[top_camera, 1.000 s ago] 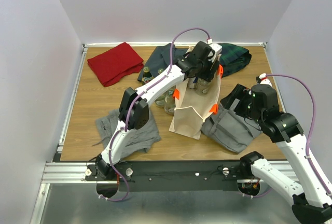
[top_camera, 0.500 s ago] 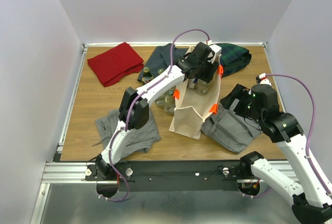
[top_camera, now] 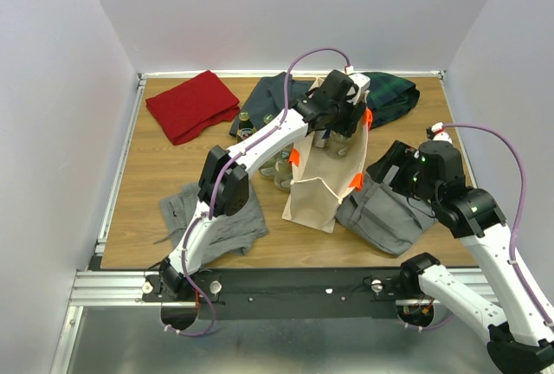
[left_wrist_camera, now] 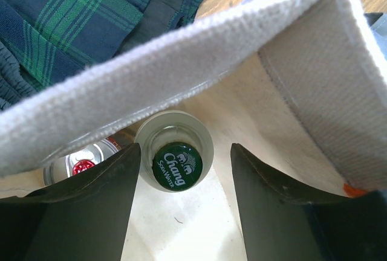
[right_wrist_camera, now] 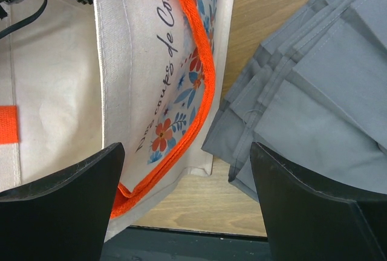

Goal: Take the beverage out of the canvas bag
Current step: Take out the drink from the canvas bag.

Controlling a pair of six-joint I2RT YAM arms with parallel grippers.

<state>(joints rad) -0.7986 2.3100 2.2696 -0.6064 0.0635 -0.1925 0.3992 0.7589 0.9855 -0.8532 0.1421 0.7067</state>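
Step in hand: reach into canvas bag (top_camera: 325, 175) for beverage.
- Left of bag: spare bottles (top_camera: 245, 123), grey shirt (top_camera: 216, 218).
- In bag: left gripper (left_wrist_camera: 181, 200) half open, empty, straddling Chang bottle (left_wrist_camera: 175, 165); can beside.
- Next, likely: descend, close on neck, lift straight; bag rim (left_wrist_camera: 181, 61) crowds.
- Right of bag: right gripper (right_wrist_camera: 187, 188) wide open, empty, just beside orange handle (right_wrist_camera: 202, 80), over grey clothes (right_wrist_camera: 314, 104).
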